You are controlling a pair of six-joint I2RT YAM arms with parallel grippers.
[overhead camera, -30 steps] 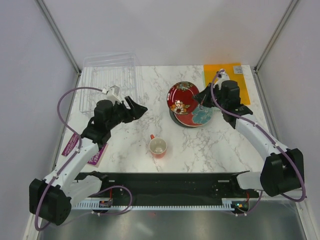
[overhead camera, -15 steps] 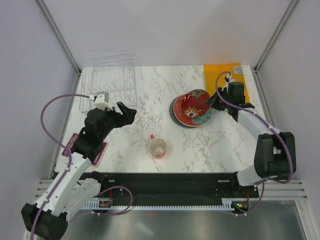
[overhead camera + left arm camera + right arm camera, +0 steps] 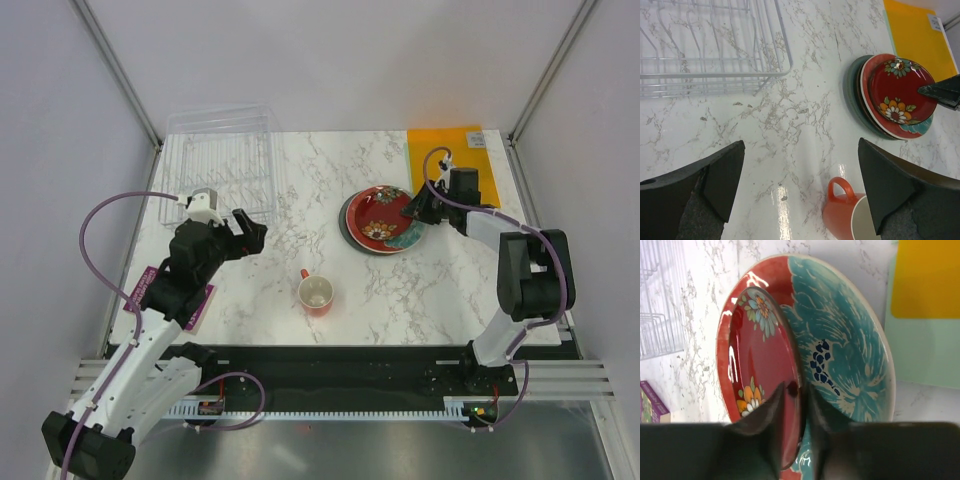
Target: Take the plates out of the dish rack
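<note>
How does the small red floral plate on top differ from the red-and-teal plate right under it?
The small red floral plate is narrower, red with flower sprigs, its rim between the right hand's fingers. The red-and-teal plate is wider, part teal-patterned, ungripped, underneath. Both are round and glossy.

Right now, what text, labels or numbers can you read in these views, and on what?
Nothing is legible.
White label on the orange sheet: too small to read.
Purple booklet: white print, blurred.
Top red plate: flower pattern only, no text.
Mug: no text visible.
</note>
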